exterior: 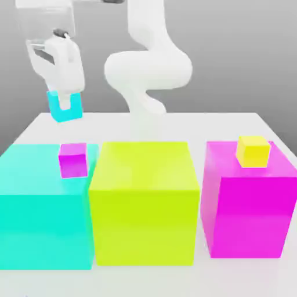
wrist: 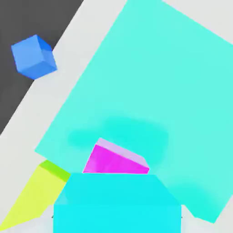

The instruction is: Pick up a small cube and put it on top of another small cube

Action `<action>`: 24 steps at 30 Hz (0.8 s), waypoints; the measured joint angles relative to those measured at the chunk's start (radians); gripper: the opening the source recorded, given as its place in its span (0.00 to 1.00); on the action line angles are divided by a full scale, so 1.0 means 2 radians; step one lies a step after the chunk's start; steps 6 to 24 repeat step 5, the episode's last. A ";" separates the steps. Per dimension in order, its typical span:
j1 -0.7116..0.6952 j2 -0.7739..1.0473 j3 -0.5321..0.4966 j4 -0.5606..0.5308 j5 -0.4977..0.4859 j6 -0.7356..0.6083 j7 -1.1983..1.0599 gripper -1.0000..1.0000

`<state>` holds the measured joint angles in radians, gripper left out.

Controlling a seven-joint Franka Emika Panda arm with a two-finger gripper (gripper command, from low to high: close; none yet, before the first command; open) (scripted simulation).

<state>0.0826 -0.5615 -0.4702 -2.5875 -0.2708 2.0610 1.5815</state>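
Note:
My gripper [exterior: 65, 106] hangs in the air at the exterior view's left, shut on the small light cyan cube [exterior: 64, 108]. That cube [wrist: 117, 205] also shows close up in the hand view. The small magenta cube [exterior: 73, 159] rests on top of the big cyan block [exterior: 35, 203], below the held cube and nearer the camera. In the hand view the magenta cube [wrist: 116, 160] peeks out just beyond the held cube, on the big cyan block [wrist: 159, 91].
A big yellow-green block [exterior: 145, 200] stands in the middle and a big magenta block [exterior: 249, 203] at the exterior view's right, with a small yellow cube [exterior: 253, 151] on it. A small darker blue cube [wrist: 33, 56] lies off the table edge in the hand view.

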 joint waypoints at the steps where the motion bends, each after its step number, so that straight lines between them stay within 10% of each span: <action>1: 0.000 0.008 -0.004 -0.013 -0.002 0.021 0.000 0.00; 2: -0.001 0.015 -0.007 -0.024 -0.004 0.039 0.000 1.00; 24: -0.001 0.015 -0.007 -0.024 -0.004 0.039 0.000 1.00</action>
